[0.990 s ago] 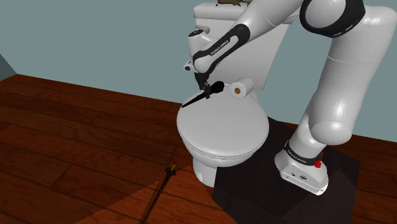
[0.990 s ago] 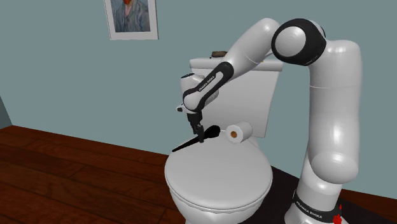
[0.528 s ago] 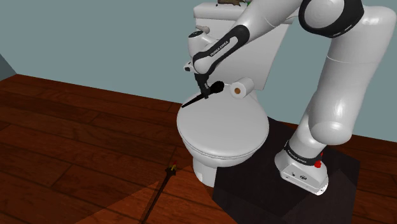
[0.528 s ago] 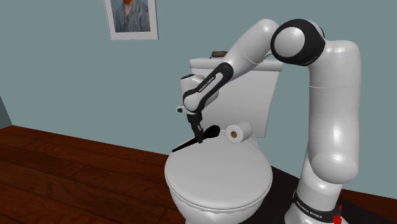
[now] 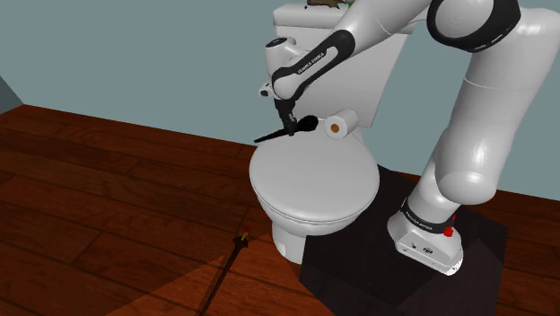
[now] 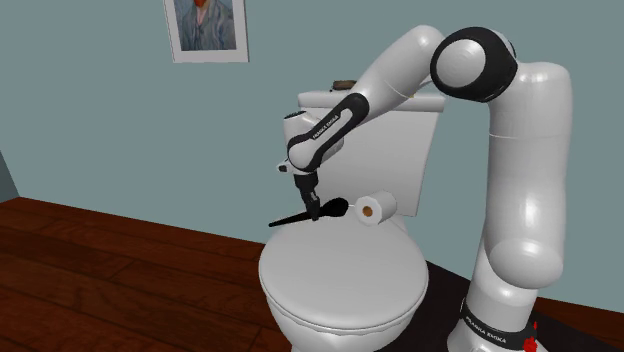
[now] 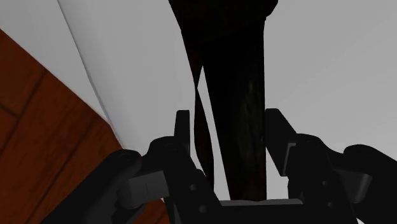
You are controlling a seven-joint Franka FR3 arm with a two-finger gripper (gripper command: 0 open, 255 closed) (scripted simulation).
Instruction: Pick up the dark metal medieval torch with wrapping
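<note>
The torch [image 5: 278, 135] is a slim black rod with a thicker rounded head. It hangs almost level just above the back of the white toilet lid [image 5: 314, 184]. My black gripper [image 5: 290, 126] comes down on it from above and is shut on it near the head. In the second exterior view the torch [image 6: 305, 214] points toward that view's left, under the gripper [image 6: 313, 205]. In the wrist view the dark shaft [image 7: 238, 108] runs away between the two fingers [image 7: 183, 130], which clasp it over the white lid [image 7: 331, 76].
A toilet paper roll [image 5: 340, 125] lies at the lid's back, close to the torch's head. The white tank [image 5: 381, 63] rises behind. A thin dark stick [image 5: 235, 247] lies on the wooden floor. My stand [image 5: 395, 260] is beside the toilet. A framed picture [image 6: 207, 25] hangs on the wall.
The fingers have shut on the torch. Its pointed end has since lifted off the lid, so the torch now hangs nearly level.
</note>
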